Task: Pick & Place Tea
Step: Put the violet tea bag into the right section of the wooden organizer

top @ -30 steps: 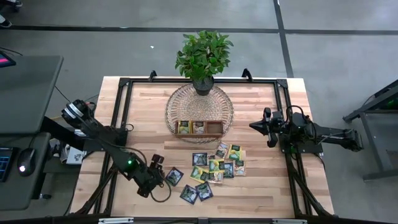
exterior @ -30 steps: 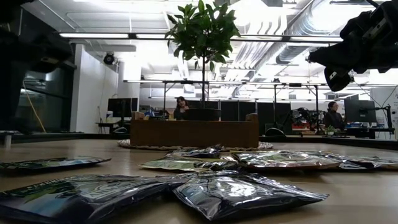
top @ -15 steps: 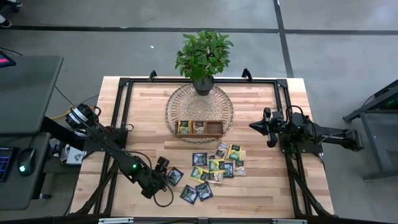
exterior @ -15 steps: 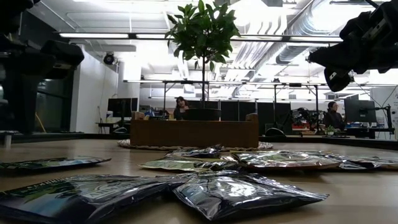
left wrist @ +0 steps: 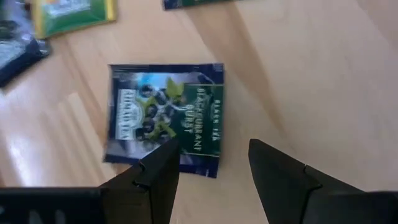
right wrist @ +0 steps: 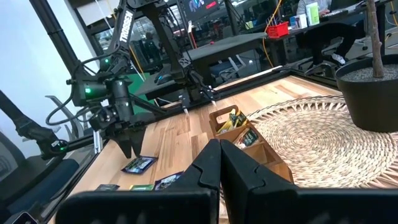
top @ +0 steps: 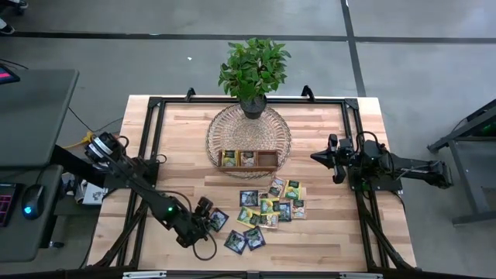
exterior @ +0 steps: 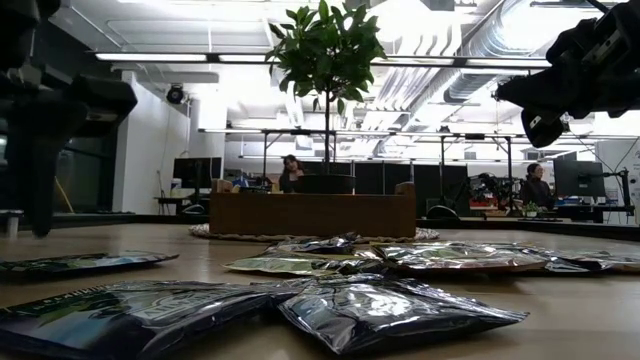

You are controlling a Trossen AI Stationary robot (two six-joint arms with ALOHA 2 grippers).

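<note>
Several tea sachets (top: 271, 205), yellow-green, green and dark blue, lie flat on the table in a loose cluster near its near edge. One dark-blue sachet (left wrist: 165, 118) lies apart at the cluster's left (top: 218, 220). My left gripper (top: 204, 212) hovers just above it, open and pointing down; in the left wrist view the left gripper (left wrist: 211, 155) has one finger over the sachet's edge and the other over bare wood. My right gripper (top: 324, 157) waits raised at the table's right, shut (right wrist: 217, 158).
A brown wooden tray (top: 248, 160) holding a few sachets sits on the near rim of a round woven mat (top: 248, 132). A potted plant (top: 253, 70) stands on the mat's far side. Two more dark sachets (top: 244, 239) lie near the near edge. Bare wood spreads left.
My left gripper has moved toward the table's right and a little toward the near edge, coming over the dark-blue sachet, and has come down lower. The sachets and my right arm have kept still.
</note>
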